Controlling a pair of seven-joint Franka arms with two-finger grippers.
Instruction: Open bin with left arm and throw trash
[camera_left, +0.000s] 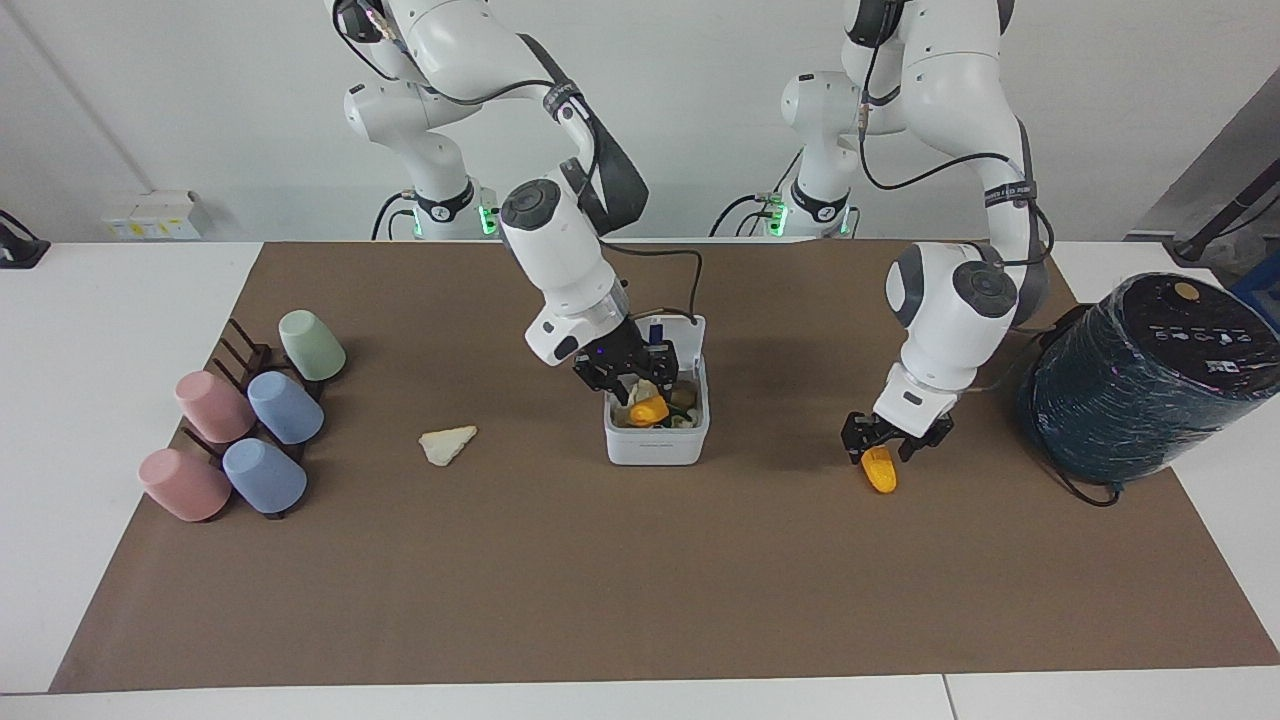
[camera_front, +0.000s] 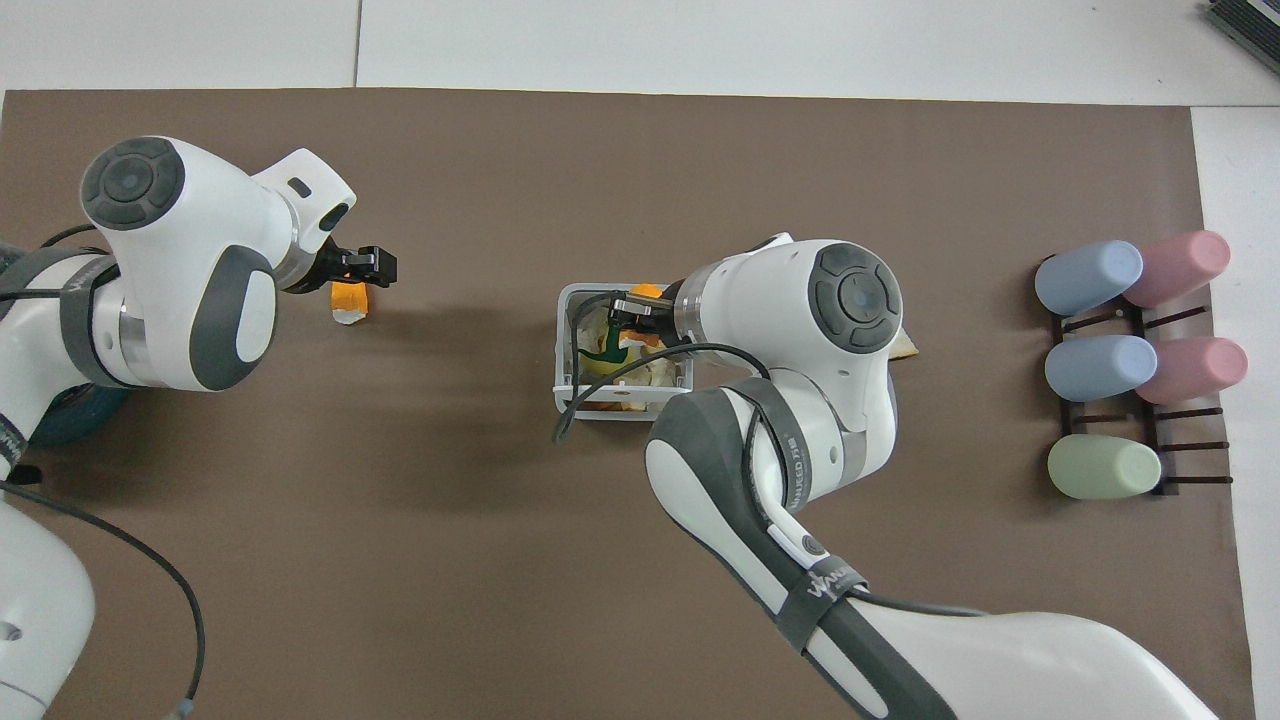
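The white bin (camera_left: 655, 448) (camera_front: 563, 345) stands mid-mat with its lid (camera_left: 692, 336) tipped up on the robots' side. It holds mixed scraps. My right gripper (camera_left: 636, 384) (camera_front: 620, 310) hangs open just over the bin's mouth, and an orange-yellow trash piece (camera_left: 648, 409) lies loose on the scraps under it. Toward the left arm's end, a second orange piece (camera_left: 880, 470) (camera_front: 349, 301) lies on the mat. My left gripper (camera_left: 885, 450) (camera_front: 374, 267) is down at it, open, fingers straddling its upper end. A cream triangular scrap (camera_left: 447, 443) (camera_front: 907, 346) lies toward the right arm's end.
A big dark teal cylinder (camera_left: 1140, 385) (camera_front: 72, 422) stands at the mat's edge by the left arm. Several pastel cups on a dark rack (camera_left: 250, 425) (camera_front: 1135, 360) sit at the right arm's end. The brown mat (camera_left: 640, 580) covers the table.
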